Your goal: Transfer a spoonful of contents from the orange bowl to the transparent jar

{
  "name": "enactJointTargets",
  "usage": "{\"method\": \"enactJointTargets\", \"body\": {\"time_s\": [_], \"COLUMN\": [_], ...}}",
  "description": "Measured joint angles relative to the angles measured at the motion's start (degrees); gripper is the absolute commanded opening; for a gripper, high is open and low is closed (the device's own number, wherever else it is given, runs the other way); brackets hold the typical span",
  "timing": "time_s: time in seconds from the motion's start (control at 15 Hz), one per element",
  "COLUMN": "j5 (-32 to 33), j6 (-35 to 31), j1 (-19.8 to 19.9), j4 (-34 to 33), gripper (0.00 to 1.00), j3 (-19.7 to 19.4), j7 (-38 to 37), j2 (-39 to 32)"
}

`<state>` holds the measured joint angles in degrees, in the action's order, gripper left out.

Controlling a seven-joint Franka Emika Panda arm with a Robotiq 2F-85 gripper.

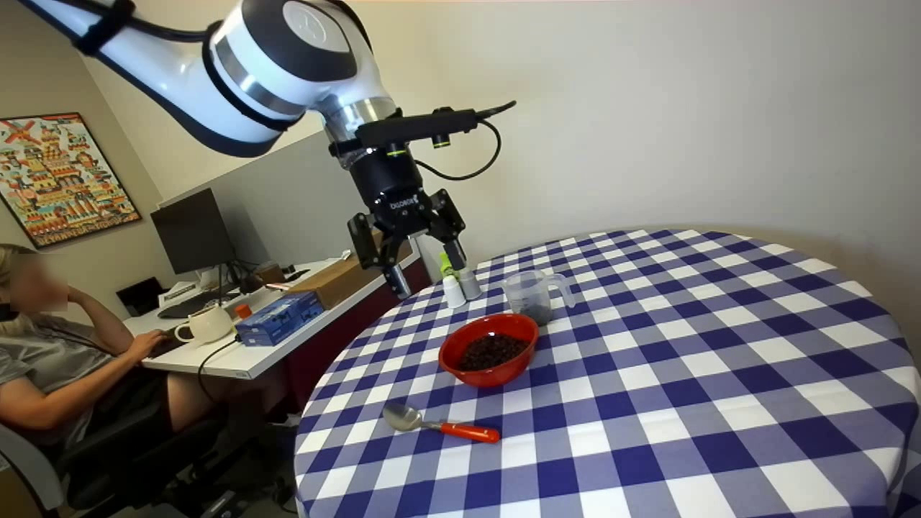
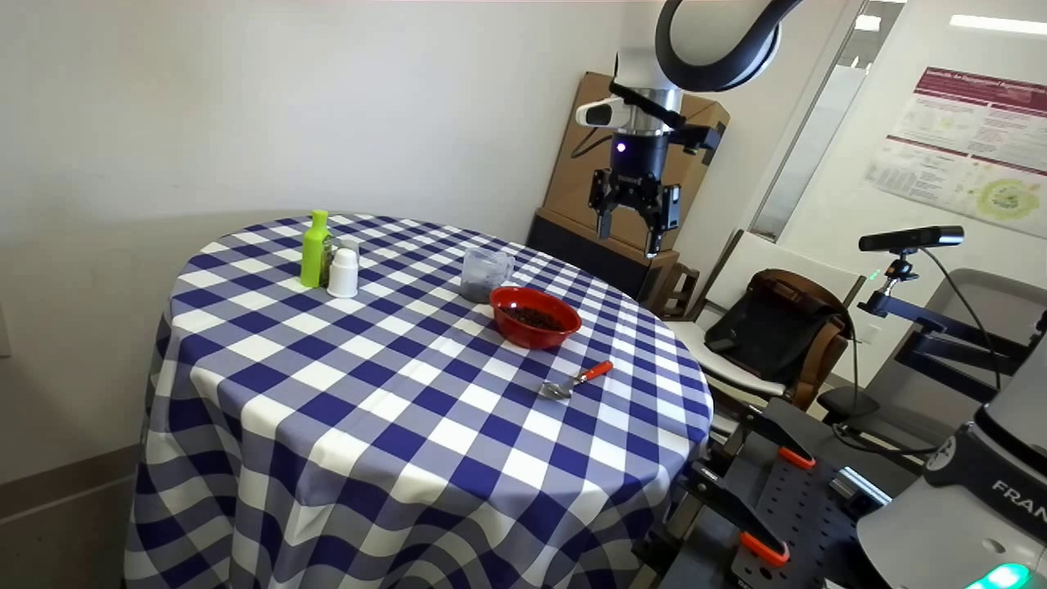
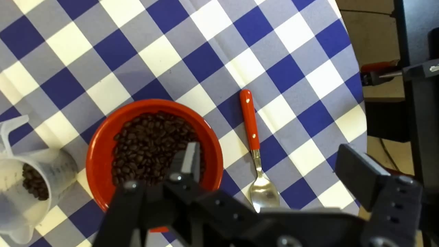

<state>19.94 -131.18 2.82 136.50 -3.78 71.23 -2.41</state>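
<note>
The orange-red bowl (image 1: 489,378) stands on the table, part full of dark beans (image 3: 147,147); it also shows in an exterior view (image 2: 527,337) and the wrist view (image 3: 99,161). The transparent jar (image 1: 525,291), with a handle and spout, stands beside the bowl; the wrist view (image 3: 58,164) shows some beans in it. A spoon (image 1: 468,432) with a red handle lies flat on the cloth beside the bowl, also in the wrist view (image 3: 250,120). My gripper (image 1: 428,270) is open and empty, high above the table. In the wrist view its fingers (image 3: 274,164) appear wide apart; one overlaps the bowl.
A green bottle (image 2: 314,249) and white shakers (image 2: 343,274) stand farther along the checkered table (image 2: 393,360), near the wall. A person (image 1: 57,360) sits at a desk beside the table. A camera (image 2: 910,239) on a stand is near the robot base.
</note>
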Motion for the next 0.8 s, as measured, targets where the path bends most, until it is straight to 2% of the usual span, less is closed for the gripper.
{"method": "enactJointTargets", "body": {"time_s": [0.33, 0.8], "j5": [0.3, 5.6], "j6": [-2.9, -10.3], "j1": [2.9, 4.4], "j4": [0.9, 6.2], "gripper": [1.0, 1.0], "j3": [-1.5, -2.4], "j7": [0.8, 0.7], "j2": [-2.4, -5.5]}}
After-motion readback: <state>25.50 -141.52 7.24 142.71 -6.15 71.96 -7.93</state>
